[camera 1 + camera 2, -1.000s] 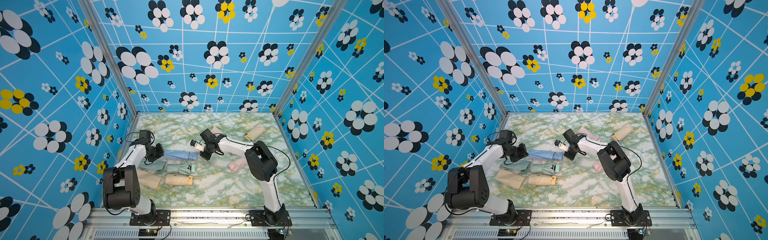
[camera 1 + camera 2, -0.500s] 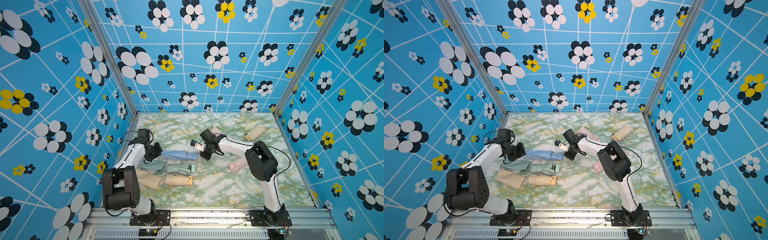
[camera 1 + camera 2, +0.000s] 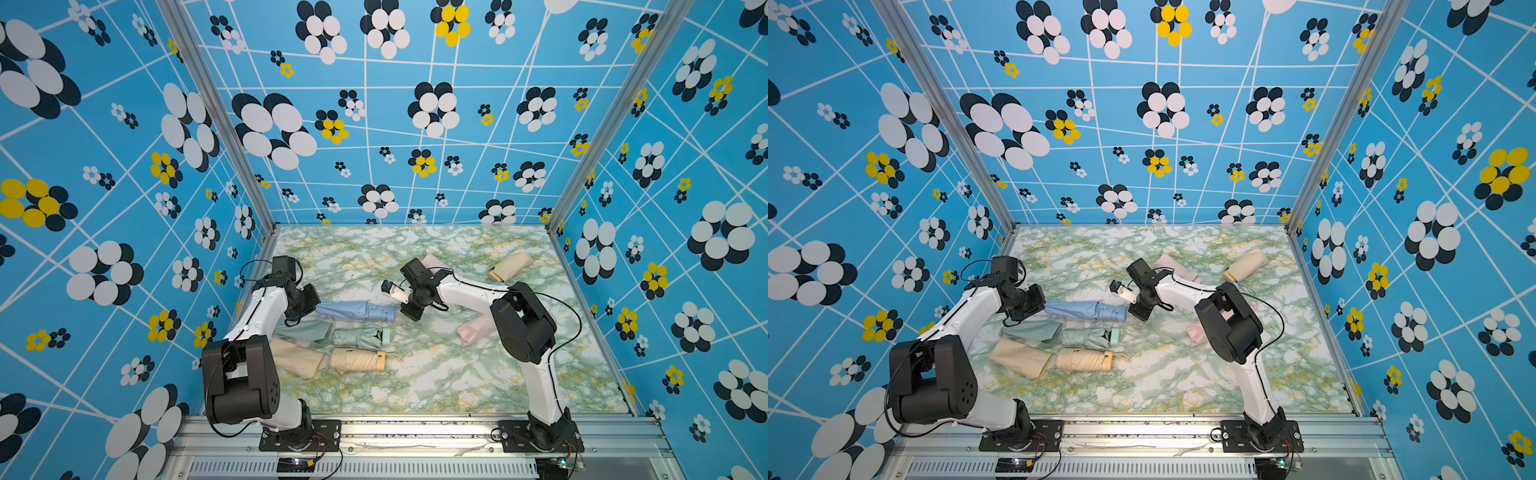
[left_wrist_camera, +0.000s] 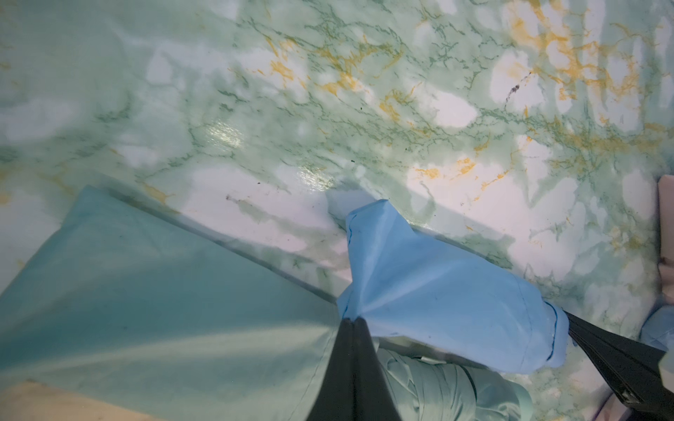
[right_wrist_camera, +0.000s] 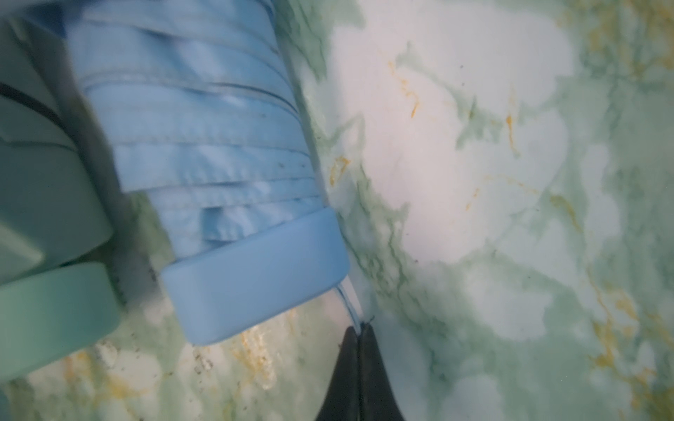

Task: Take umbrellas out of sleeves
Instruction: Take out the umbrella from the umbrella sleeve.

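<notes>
- Only in left wrist view: left claw (image 4: pixel 353 322) clamped on blue sleeve (image 4: pixel 437 284).
- Only in right wrist view: right claw (image 5: pixel 359 330) clamped on cord (image 5: pixel 350 306) of blue umbrella (image 5: pixel 219 164).

Three bright blue walls (image 3: pixel 415 75), printed with white lines and black, white and yellow flowers, enclose a bench (image 3: pixel 457 382) of green-white marble pattern with yellow veins. Metal posts (image 3: pixel 220 112) stand at its back corners; a metal rail (image 3: pixel 415 428) lines its front edge.
</notes>
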`<state>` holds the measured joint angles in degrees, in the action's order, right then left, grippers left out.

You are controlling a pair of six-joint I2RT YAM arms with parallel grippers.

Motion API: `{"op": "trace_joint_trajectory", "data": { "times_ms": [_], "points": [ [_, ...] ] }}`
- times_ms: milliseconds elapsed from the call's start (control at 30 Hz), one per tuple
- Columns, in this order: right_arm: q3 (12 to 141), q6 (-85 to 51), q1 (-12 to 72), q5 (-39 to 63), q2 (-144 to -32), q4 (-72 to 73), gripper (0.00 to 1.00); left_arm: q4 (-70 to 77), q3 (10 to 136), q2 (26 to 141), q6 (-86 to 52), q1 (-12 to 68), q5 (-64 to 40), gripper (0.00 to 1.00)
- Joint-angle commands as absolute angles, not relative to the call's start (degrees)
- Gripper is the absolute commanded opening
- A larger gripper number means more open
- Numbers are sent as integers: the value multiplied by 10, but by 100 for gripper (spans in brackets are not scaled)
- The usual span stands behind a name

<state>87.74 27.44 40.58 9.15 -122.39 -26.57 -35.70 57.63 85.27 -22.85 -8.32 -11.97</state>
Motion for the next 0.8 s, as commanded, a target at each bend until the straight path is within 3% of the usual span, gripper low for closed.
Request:
{"op": "trace_joint_trajectory", "data": {
  "times_ms": [0,767],
  "points": [
    [866,277,404,85,-1211,-292,0,-374,597,838,-218,-92,-93,0],
    [867,275,407,94,-1214,-284,0,-409,622,840,-194,-109,-67,0]
  ]
}}
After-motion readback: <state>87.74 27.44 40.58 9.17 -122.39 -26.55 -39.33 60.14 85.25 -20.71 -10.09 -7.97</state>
